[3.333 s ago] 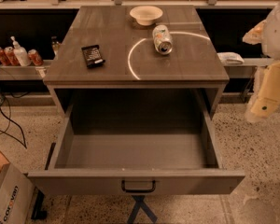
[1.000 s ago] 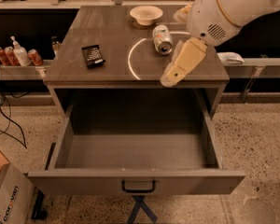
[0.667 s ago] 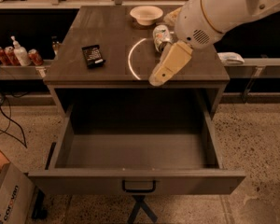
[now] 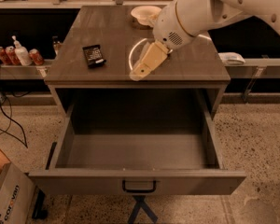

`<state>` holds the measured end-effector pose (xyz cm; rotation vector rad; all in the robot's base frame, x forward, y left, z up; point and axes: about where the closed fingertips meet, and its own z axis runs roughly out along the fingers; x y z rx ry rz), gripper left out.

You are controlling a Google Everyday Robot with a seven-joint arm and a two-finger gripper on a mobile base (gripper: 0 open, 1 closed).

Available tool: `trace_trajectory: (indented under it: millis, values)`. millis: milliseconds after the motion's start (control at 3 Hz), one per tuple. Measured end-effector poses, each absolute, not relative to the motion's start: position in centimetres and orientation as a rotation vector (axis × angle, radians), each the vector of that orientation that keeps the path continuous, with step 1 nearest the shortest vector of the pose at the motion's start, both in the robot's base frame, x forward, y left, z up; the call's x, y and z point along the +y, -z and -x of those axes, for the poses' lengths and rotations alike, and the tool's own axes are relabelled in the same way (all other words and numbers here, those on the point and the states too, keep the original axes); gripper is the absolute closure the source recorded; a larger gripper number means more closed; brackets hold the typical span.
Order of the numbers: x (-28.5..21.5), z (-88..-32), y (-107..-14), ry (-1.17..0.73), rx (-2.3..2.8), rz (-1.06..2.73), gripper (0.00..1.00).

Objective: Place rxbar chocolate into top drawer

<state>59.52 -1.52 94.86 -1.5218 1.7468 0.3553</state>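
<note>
Black rxbar chocolate [image 4: 94, 56] lay flat on desk top [image 4: 191, 66], toward left edge, nearer front than back. Long axis ran roughly back-to-front, near end skewed slightly right. I saw arm [image 4: 200, 10] reaching in from back right corner, slanting down-left. Cream gripper [image 4: 137, 73] hung near front edge, mid-width, apart from bar. Grip state: open, holding nothing. Top drawer [image 4: 84, 183] stood pulled open.

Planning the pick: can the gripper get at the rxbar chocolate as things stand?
Probably yes. The gripper hangs over the cabinet top near its front edge, right of the rxbar chocolate, which lies flat in the open with only bare surface between them.
</note>
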Motion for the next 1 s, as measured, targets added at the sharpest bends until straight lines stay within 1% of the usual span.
trace_trajectory:
  millis: [667, 1000]
  values:
    - [3.5, -64.7, -92.4, -0.504, 1.646, 1.468, 0.00]
    - [6.3, -69.6, -90.1, -0.613, 1.577, 1.441, 0.00]
